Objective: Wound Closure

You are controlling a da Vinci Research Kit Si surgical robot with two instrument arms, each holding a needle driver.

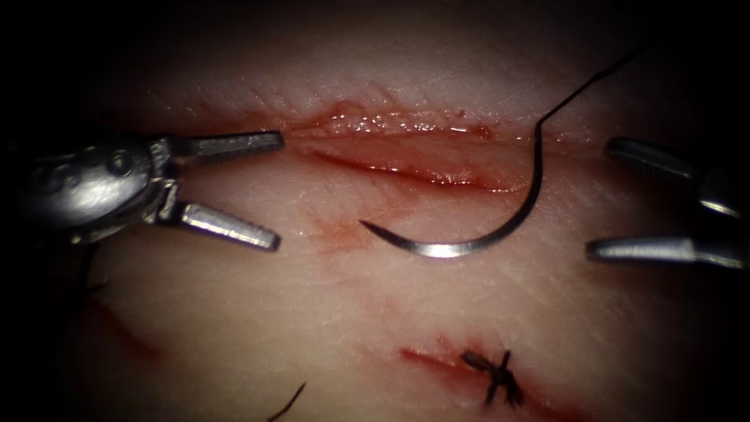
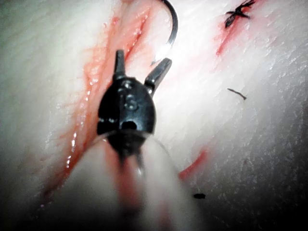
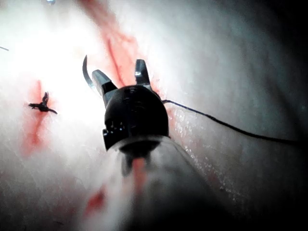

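Endoscope view, needle: the curved needle (image 1: 461, 247) lies loose on the tissue (image 1: 328, 312) at the centre of the frame, just below the cut (image 1: 406, 156); its point aims to the left and its swaged end rises across the cut's right end. No jaw holds it, and none of it looks buried in the tissue.
Thread: the thread (image 1: 586, 82) runs from the needle's upper end toward the upper right of the frame.
Cut: open along its whole visible length, wet with red fluid (image 1: 344, 233); no stitch crosses it.
Left tool: the left tool (image 1: 234, 187), at the left edge, has its jaws spread wide and holds nothing; its upper jaw tip reaches the cut's left end.
Right tool: the right tool (image 1: 617, 199), at the right edge, also stands wide apart and empty, well right of the needle.
Other marks: a knotted stitch (image 1: 496, 375) closes a smaller cut at the lower centre; a cut end of thread (image 1: 287, 402) lies near the bottom edge.
Progress, as judged: one small closure looks done; the main cut is entirely left to close.
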